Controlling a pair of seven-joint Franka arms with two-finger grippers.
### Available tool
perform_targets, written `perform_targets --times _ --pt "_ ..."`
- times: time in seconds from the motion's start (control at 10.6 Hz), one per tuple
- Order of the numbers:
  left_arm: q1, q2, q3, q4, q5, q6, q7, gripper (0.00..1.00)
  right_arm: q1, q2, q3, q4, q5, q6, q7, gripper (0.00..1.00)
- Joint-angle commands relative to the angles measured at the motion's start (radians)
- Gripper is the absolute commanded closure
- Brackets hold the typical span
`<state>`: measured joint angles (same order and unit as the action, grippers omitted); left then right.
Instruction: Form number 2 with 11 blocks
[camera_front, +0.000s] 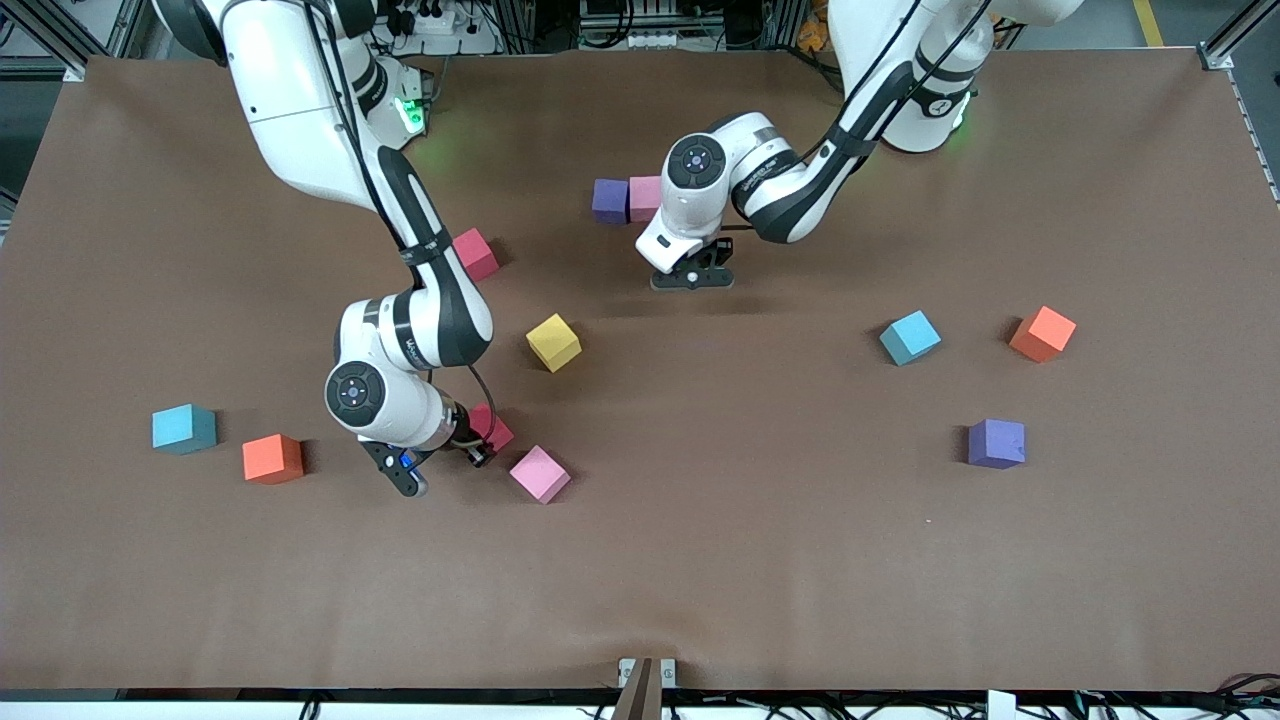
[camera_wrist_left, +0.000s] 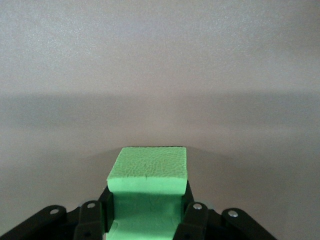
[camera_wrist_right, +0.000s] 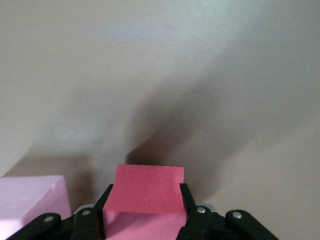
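Nearest the front camera: pink block (camera_front: 540, 474) on the tabertop's brown surface, just beside the right gripper (camera_front: 478, 440).

Right gripper fingers (camera_wrist_right: 187, 200) clamped on a red block (camera_wrist_right: 145, 190), low at the tabletop (camera_front: 700, 560); pink block's corner also shows in the right wrist view.

Same depth, toward the right arm's end: orange block (camera_front: 272, 459), light blue block (camera_front: 184, 428). Toward the left arm's end: purple block (camera_front: 996, 443).

Farther: yellow block (camera_front: 553, 342), second light blue block (camera_front: 909, 337), second orange block (camera_front: 1042, 333).

Farther again: second red block (camera_front: 475, 254).

Left gripper (camera_front: 692, 277) near table centre, fingers (camera_wrist_left: 186, 200) closed on a green block (camera_wrist_left: 148, 172).

Farthest: second purple block (camera_front: 609, 200) touching second pink block (camera_front: 644, 198).
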<state>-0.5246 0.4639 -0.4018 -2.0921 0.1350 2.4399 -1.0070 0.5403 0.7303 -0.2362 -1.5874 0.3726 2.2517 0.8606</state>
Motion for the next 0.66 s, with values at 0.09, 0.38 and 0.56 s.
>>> perform_targets --times 0.09,0.38,0.56 --pt "-0.006 -0.019 0.0 -0.019 -0.005 0.01 -0.019 0.62 -0.022 -0.094 0.006 -0.025 -0.014 -0.02 -0.199 0.52" --pt "-0.011 -0.016 -0.003 -0.017 -0.005 0.01 -0.021 0.62 -0.049 -0.15 0.006 -0.061 -0.024 -0.021 -0.417 0.52" --pt "-0.02 -0.016 -0.003 -0.017 -0.005 0.01 -0.021 0.62 -0.057 -0.172 0.006 -0.071 -0.059 -0.058 -0.559 0.52"
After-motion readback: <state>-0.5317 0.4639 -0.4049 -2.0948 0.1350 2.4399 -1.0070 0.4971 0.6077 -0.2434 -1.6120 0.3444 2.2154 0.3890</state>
